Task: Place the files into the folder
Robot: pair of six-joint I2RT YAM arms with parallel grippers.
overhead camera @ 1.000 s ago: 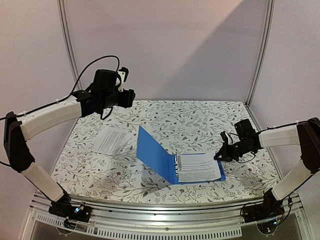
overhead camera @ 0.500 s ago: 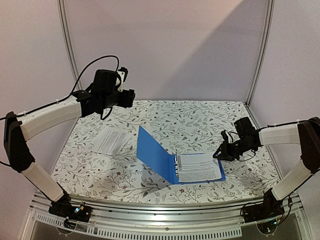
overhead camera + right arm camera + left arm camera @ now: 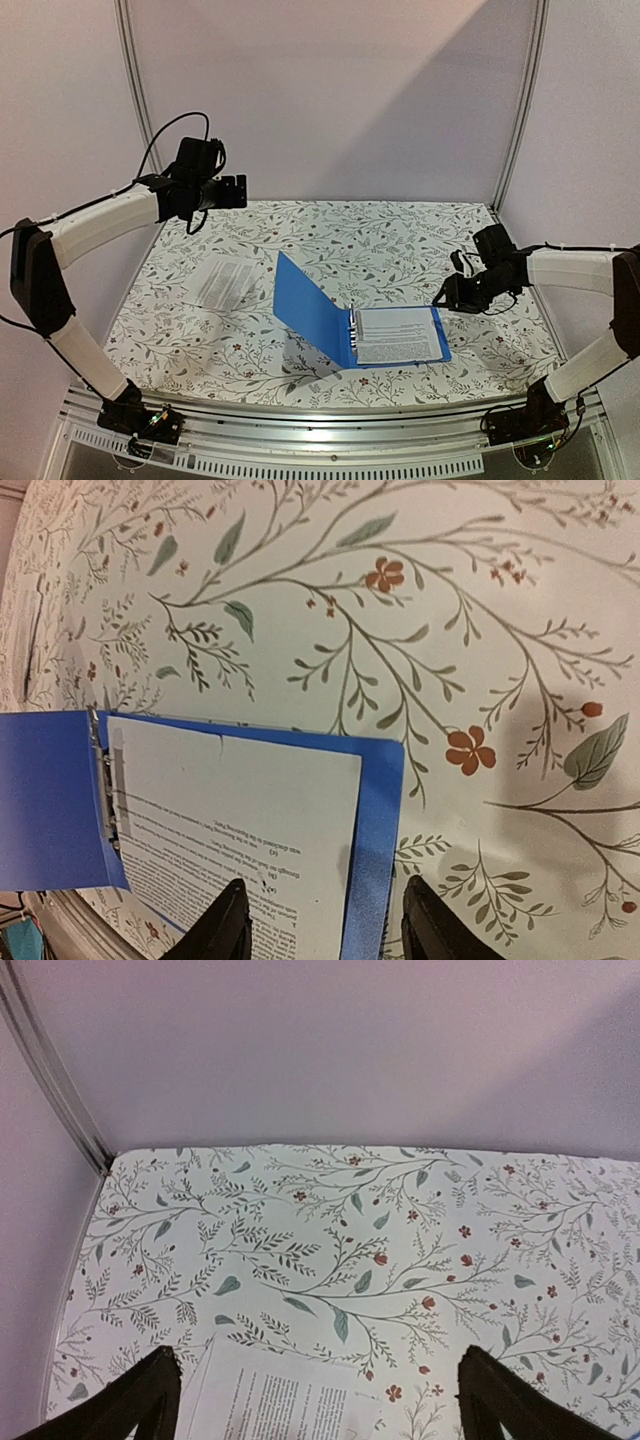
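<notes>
The blue folder (image 3: 312,308) lies open in the middle of the table, its left cover raised and its right cover flat. One of the files (image 3: 398,335) rests on the flat cover by the metal rings (image 3: 104,790). Another of the files (image 3: 222,280) lies loose on the table to the left. My right gripper (image 3: 443,296) hovers at the folder's right edge, open, its fingers astride the edge of the blue cover (image 3: 375,820) and the file (image 3: 230,820). My left gripper (image 3: 237,190) hangs high at the back left, wide open and holding nothing, with the loose file (image 3: 280,1400) below it.
The floral tablecloth (image 3: 400,240) covers the table. Pale walls close in the back and both sides, with metal posts (image 3: 133,90) in the back corners. A metal rail (image 3: 330,430) runs along the near edge between the arm bases.
The left arm has swung back and to the left, its jaws opening wider. The right gripper has gone from shut to open and drawn slightly back and to the right.
</notes>
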